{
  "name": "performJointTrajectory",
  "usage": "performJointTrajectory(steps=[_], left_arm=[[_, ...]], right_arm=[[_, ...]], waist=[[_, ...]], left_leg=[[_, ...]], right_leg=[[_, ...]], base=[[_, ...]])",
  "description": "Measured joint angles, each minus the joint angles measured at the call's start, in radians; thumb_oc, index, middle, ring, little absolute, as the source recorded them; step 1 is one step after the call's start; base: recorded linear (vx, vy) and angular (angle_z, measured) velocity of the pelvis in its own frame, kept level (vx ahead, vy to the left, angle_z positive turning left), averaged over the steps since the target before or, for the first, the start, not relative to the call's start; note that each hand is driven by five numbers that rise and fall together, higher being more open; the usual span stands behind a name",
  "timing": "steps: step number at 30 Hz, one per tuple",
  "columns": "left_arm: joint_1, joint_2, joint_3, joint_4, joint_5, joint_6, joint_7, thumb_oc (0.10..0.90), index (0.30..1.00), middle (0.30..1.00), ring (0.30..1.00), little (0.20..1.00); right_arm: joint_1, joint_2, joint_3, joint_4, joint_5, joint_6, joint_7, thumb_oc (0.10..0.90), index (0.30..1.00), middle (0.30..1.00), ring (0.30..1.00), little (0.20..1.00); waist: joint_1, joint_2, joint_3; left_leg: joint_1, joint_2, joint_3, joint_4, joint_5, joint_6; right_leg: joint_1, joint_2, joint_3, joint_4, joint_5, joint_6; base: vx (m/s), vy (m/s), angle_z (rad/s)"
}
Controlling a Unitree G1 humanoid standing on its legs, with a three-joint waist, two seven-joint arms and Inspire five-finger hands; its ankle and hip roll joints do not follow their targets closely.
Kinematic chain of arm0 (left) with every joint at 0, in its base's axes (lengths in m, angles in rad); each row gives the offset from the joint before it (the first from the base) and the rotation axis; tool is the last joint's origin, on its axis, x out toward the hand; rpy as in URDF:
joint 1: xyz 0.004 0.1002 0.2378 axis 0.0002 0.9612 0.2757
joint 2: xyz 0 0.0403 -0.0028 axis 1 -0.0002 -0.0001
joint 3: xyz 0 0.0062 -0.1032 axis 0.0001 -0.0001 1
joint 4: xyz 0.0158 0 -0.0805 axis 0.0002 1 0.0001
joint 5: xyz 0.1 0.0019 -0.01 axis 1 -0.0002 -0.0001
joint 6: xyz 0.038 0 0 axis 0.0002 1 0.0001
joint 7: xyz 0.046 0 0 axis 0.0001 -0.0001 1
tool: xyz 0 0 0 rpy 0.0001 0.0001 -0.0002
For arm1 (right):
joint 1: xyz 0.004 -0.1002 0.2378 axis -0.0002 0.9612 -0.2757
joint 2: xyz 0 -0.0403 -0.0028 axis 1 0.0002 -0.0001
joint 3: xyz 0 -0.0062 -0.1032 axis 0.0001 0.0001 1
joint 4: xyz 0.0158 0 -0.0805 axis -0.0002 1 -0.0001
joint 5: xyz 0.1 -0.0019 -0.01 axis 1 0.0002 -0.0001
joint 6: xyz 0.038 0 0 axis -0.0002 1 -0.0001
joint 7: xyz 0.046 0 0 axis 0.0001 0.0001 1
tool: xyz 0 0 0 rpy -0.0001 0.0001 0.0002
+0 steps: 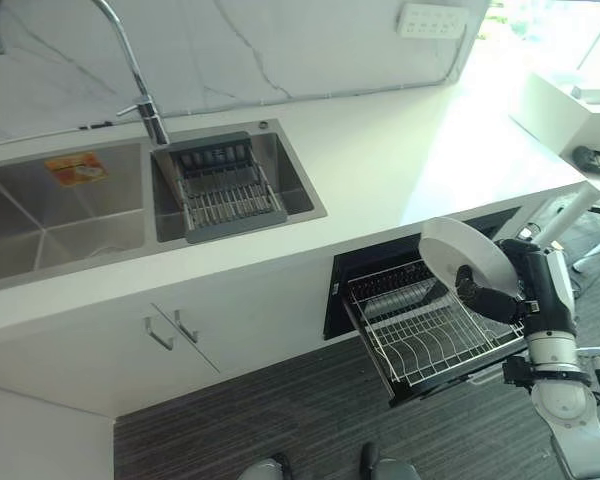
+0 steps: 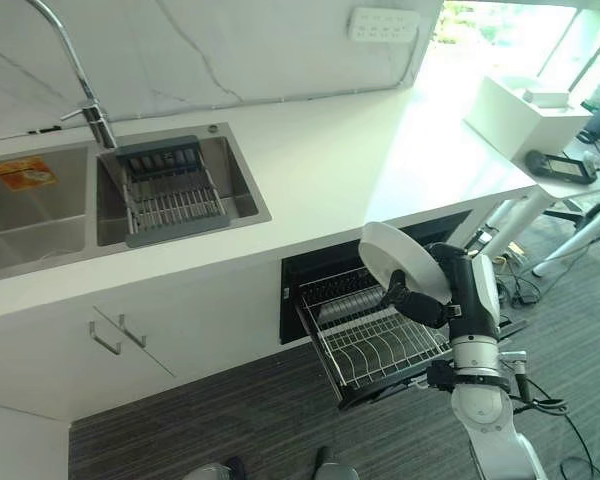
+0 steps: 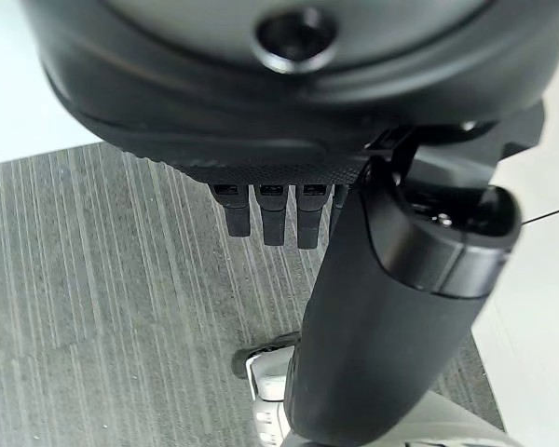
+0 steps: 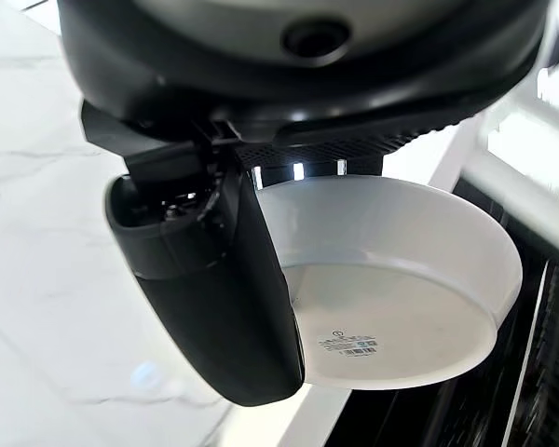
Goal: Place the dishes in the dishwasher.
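Fingers (image 1: 477,290) round white shallow dish (image 1: 460,250)

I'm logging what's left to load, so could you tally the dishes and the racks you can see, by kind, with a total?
Round white plates: 1, pinched in the right robot hand over the drawer
Pulled-out wire dishwasher racks: 1
Dark grey slotted drainer baskets in the steel sink: 1
Total: 3
The left robot hand holds nothing.

White round dish (image 1: 467,252), shallow, tilted on edge, pinched in right hand (image 1: 485,297) above pulled-out wire rack (image 1: 425,330) of dishwasher (image 1: 380,275) under worktop (image 1: 400,160). Sticker on its underside.
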Motion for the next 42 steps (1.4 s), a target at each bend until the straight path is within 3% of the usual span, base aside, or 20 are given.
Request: performJointTrajectory(steps=[7, 11, 14, 20, 23, 27, 33, 37, 42], left_arm=[[0.005, 0.000, -0.002, -0.017, 0.000, 0.011, 0.001, 0.800, 0.900, 0.900, 0.900, 0.900], [0.009, 0.000, -0.039, -0.023, 0.002, 0.018, 0.000, 0.800, 0.900, 0.900, 0.900, 0.900], [0.006, 0.000, -0.049, -0.038, 0.022, 0.019, -0.001, 0.800, 0.900, 0.900, 0.900, 0.900], [0.014, 0.003, -0.080, -0.059, 0.022, 0.058, -0.005, 0.800, 0.900, 0.900, 0.900, 0.900], [0.010, 0.004, -0.085, -0.078, 0.022, 0.061, -0.006, 0.800, 0.900, 0.900, 0.900, 0.900], [0.013, 0.005, -0.093, -0.095, 0.022, 0.065, -0.007, 0.800, 0.900, 0.900, 0.900, 0.900], [0.012, 0.011, -0.113, -0.099, 0.022, 0.079, -0.009, 0.800, 0.900, 0.900, 0.900, 0.900], [0.012, 0.019, -0.126, -0.134, 0.022, 0.082, -0.009, 0.800, 0.900, 0.900, 0.900, 0.900], [-0.009, 0.059, -0.170, -0.185, 0.020, 0.102, -0.031, 0.800, 0.900, 0.900, 0.900, 0.900]], right_arm=[[0.000, -0.010, 0.001, 0.112, -0.007, 0.055, -0.024, 0.400, 0.300, 0.300, 0.300, 0.300], [-0.025, -0.010, 0.089, 0.272, -0.007, 0.098, -0.024, 0.400, 0.300, 0.300, 0.300, 0.300], [-0.039, -0.010, 0.132, 0.332, -0.007, 0.102, -0.026, 0.400, 0.300, 0.300, 0.300, 0.300], [-0.147, -0.012, 0.202, 0.443, -0.087, 0.146, -0.137, 0.400, 0.300, 0.300, 0.300, 0.300], [-0.227, -0.014, 0.251, 0.583, -0.173, 0.184, -0.202, 0.400, 0.300, 0.300, 0.300, 0.300], [-0.266, -0.025, 0.282, 0.608, -0.235, 0.209, -0.236, 0.400, 0.300, 0.300, 0.300, 0.300], [-0.343, -0.032, 0.323, 0.724, -0.259, 0.212, -0.261, 0.400, 0.300, 0.300, 0.300, 0.300], [-0.372, -0.049, 0.342, 0.784, -0.260, 0.224, -0.262, 0.400, 0.300, 0.300, 0.300, 0.300], [-0.493, -0.054, 0.397, 0.914, -0.256, 0.261, -0.263, 0.400, 0.300, 0.300, 0.300, 0.300]], waist=[[-0.011, 0.001, -0.001], [-0.008, 0.020, -0.004], [0.017, 0.027, -0.003], [0.060, 0.044, 0.001], [0.093, 0.056, 0.009], [0.105, 0.078, 0.023], [0.135, 0.075, 0.026], [0.150, 0.080, 0.058], [0.158, 0.118, 0.100]], left_leg=[[0.005, 0.000, 0.006, 0.000, -0.001, 0.002], [0.010, 0.000, 0.004, -0.002, -0.001, 0.002], [0.008, 0.000, 0.003, -0.004, 0.000, 0.003], [-0.004, -0.009, -0.015, -0.002, 0.004, 0.007], [-0.017, -0.012, -0.028, 0.002, 0.008, 0.010], [-0.031, -0.026, -0.051, -0.001, 0.016, 0.016], [-0.030, -0.035, -0.062, -0.014, 0.022, 0.017], [-0.027, -0.041, -0.073, -0.015, 0.023, 0.018], [-0.037, -0.047, -0.077, -0.015, 0.028, 0.021]], right_leg=[[0.002, 0.000, 0.004, -0.001, 0.000, 0.004], [0.010, -0.001, 0.002, -0.001, 0.001, 0.006], [0.009, -0.002, -0.001, 0.000, 0.001, 0.005], [0.009, -0.011, -0.018, 0.002, 0.001, 0.006], [0.007, -0.014, -0.035, 0.002, 0.001, 0.006], [0.010, -0.024, -0.061, 0.002, -0.002, 0.011], [0.015, -0.030, -0.074, -0.002, -0.002, 0.013], [0.027, -0.034, -0.087, -0.003, -0.004, 0.016], [0.015, -0.041, -0.089, 0.003, -0.004, 0.017]], base=[[0.03, -0.015, -0.01], [0.05, -0.031, 0.01], [0.03, -0.019, 0.05], [0.01, -0.006, 0.09], [0.02, -0.015, 0.16], [0.02, -0.016, 0.19], [0.01, -0.006, 0.06], [0.01, -0.006, 0.09], [-0.09, 0.005, 0.03]])
